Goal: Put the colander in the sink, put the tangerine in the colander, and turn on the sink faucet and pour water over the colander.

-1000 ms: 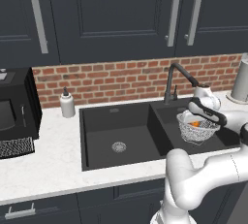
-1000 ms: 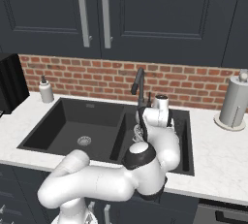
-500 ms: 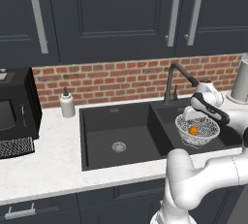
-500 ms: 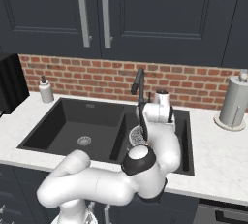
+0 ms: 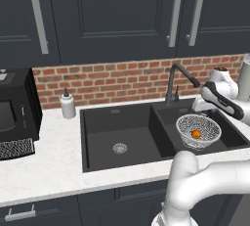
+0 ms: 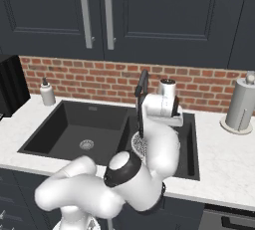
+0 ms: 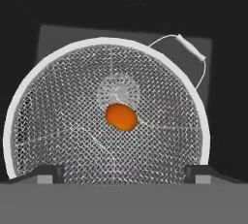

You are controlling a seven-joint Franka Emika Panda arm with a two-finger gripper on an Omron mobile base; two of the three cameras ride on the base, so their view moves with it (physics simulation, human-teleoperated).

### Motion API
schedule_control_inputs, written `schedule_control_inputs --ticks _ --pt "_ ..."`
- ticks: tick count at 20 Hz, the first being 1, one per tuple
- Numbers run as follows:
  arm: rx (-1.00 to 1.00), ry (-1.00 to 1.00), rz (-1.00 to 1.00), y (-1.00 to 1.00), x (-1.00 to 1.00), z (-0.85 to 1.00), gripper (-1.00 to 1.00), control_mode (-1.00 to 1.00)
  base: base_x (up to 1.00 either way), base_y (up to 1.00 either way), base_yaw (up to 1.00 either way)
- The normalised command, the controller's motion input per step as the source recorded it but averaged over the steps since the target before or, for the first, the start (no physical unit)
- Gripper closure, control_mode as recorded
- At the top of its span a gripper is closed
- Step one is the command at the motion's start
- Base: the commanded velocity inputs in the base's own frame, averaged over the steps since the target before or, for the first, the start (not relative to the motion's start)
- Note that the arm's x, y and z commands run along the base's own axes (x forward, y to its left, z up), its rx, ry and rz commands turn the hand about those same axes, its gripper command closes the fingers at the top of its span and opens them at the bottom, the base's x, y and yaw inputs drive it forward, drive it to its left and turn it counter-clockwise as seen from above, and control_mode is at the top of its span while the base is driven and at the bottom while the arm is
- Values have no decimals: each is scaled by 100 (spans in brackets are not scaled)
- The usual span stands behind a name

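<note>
Showing matte black on the rectangular double-basin sink (image 5: 122, 122) and the slim gooseneck faucet (image 5: 178, 78). Reading silvery-white, criss-cross mesh, on the round wire colander (image 7: 104, 116). Glowing plain orange: the small round tangerine (image 7: 121, 117). Running red-brown with pale mortar lines: brick backsplash (image 5: 112, 80). Speckling white: marble-look counter (image 5: 53, 156).

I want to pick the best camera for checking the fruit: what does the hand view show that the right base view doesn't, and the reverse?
Hand view: the tangerine lying near the middle of the colander, and the gripper's fingertips set wide apart at the rim. Right base view: the sink faucet, soap dispenser and paper towel roll; the arm covers most of the colander. Both show colander mesh inside the black sink.
</note>
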Motion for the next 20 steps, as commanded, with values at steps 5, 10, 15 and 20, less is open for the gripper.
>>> schedule_control_inputs --ticks 5,10,15,20 --pt "4 -24 14 -46 -50 61 -100 -100 0 0 0" --pt "15 -7 26 -49 1 46 -100 -100 0 0 0" --pt "22 -3 34 -29 17 18 -100 -100 0 0 0" --pt "21 -4 36 -12 12 6 -100 -100 0 0 0"
